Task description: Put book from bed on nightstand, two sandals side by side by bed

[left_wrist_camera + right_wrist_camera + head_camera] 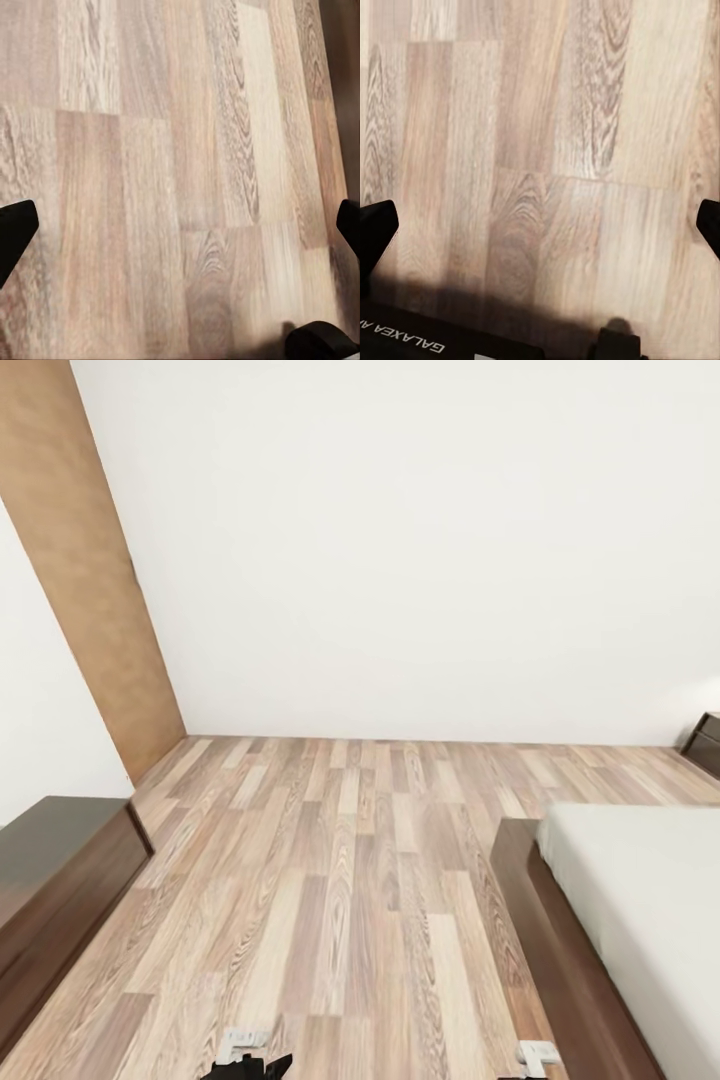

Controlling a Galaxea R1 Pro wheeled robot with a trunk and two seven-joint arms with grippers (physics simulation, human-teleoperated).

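The bed stands at the right of the head view, with its off-white mattress (640,890) on a dark brown platform frame (540,930). A dark brown corner of the nightstand (706,742) shows at the far right edge by the wall. The book and the two sandals are out of view. My left gripper (180,232) hangs open over bare wood-plank floor, its black fingertips (15,232) wide apart with nothing between them. My right gripper (540,225) is also open over the floor, with nothing in it.
A long low dark-wood bench (60,870) stands at the left. A tan wooden door (90,560) leans along the left wall. The white wall (420,560) closes the far side. Light-brown plank floor (340,860) runs between bench and bed. My black base (427,337) shows in the right wrist view.
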